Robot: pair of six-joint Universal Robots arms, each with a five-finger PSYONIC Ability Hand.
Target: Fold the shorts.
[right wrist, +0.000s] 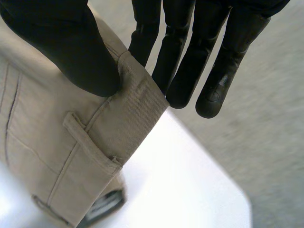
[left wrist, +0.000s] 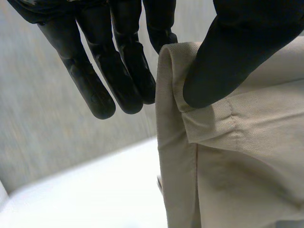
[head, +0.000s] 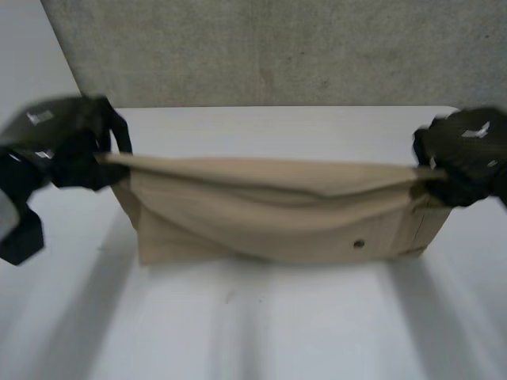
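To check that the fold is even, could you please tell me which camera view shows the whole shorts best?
The head view: the shorts stretch between left hand and right hand. Each wrist view shows one end, pinched between thumb and fingers.

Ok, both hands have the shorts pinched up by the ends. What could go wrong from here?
1. The left hand and right hand each pinch just a thin edge of the shorts between thumb and fingers; more pull might slip it free.
2. The cloth between them sags in creases, so laying it on the table may set a wrinkled, uneven fold.
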